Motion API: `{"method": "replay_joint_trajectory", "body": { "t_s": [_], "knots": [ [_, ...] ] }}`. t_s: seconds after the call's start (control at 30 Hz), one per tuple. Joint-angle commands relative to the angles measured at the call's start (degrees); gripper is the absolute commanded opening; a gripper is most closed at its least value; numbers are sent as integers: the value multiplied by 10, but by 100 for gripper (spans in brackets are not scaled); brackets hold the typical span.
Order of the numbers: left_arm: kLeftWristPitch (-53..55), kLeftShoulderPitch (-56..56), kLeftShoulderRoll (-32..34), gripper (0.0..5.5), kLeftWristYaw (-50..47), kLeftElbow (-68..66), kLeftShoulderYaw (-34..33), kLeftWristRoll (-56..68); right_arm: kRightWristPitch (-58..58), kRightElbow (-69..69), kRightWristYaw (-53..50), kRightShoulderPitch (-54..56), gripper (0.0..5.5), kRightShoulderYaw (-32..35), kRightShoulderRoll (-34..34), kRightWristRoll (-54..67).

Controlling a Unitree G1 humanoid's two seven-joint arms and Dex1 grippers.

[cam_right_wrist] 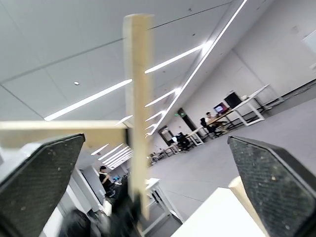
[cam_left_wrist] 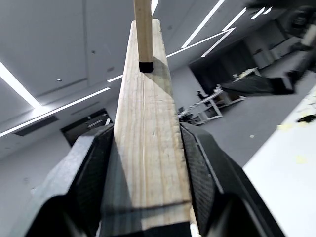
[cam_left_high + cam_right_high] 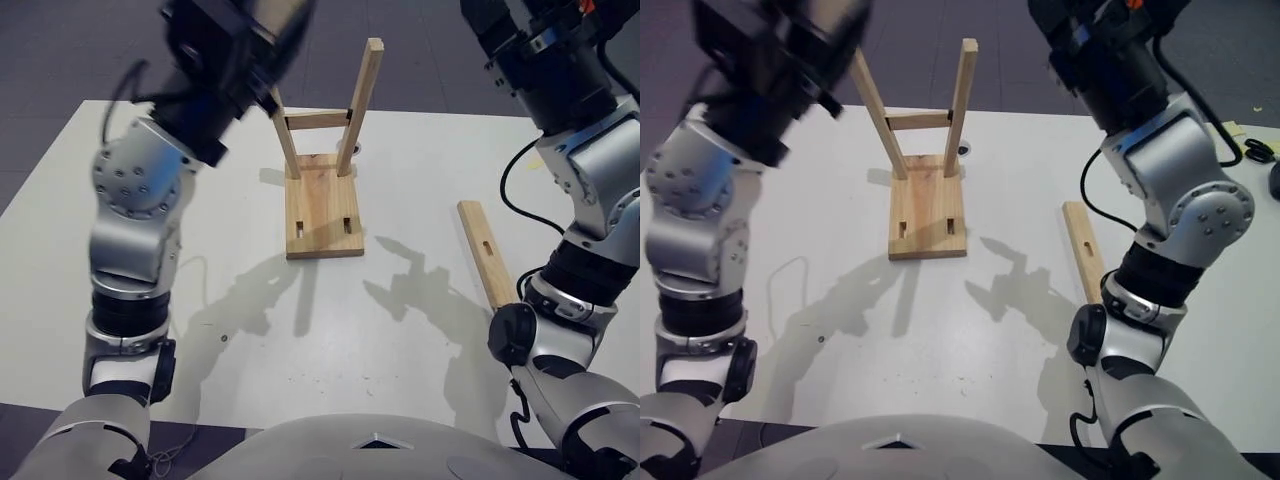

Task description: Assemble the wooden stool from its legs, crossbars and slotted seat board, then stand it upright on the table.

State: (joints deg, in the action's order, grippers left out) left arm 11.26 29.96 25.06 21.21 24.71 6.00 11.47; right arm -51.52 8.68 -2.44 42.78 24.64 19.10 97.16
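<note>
On the white table (image 3: 250,330), toward its far middle, the seat board (image 3: 322,215) is seen lying flat, its long side running away from the robot. Two legs are stood at its far end. The left leg (image 3: 287,145) is tilted, top leaning to the robot's left. The right leg (image 3: 360,100) is tilted slightly the other way, and its top is about level with the left one's. They are joined by a crossbar (image 3: 318,120), set roughly level and well above the board. Two slots (image 3: 297,228) are seen open at the board's near end. The left gripper (image 2: 148,163) is clenched on a separate leg above the table. In the left wrist view the wood is pressed between both fingers (image 2: 94,182), and a crossbar's end is seen seated in the leg beyond the grip. The right gripper (image 1: 155,143) is raised above the table's far right side and is released, fingers spread wide. The held leg and its crossbar are seen blurred beyond it. A loose leg (image 3: 485,252) is laid flat on the table to the right of the board, well apart from it, with a slot cut in its upper face.
</note>
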Motion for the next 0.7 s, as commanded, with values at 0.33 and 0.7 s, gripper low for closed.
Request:
{"method": "replay_joint_trajectory", "body": {
  "t_s": [0.33, 0.7],
  "knots": [
    [5, -71, -23, 204, 50, 21, 23, 19, 27, -51, -44, 6, 540, -32, 49, -16],
    [12, -83, -38, 204, 57, 33, 37, 11, 28, -41, -46, -29, 497, -40, 33, -22]
  ]
}}
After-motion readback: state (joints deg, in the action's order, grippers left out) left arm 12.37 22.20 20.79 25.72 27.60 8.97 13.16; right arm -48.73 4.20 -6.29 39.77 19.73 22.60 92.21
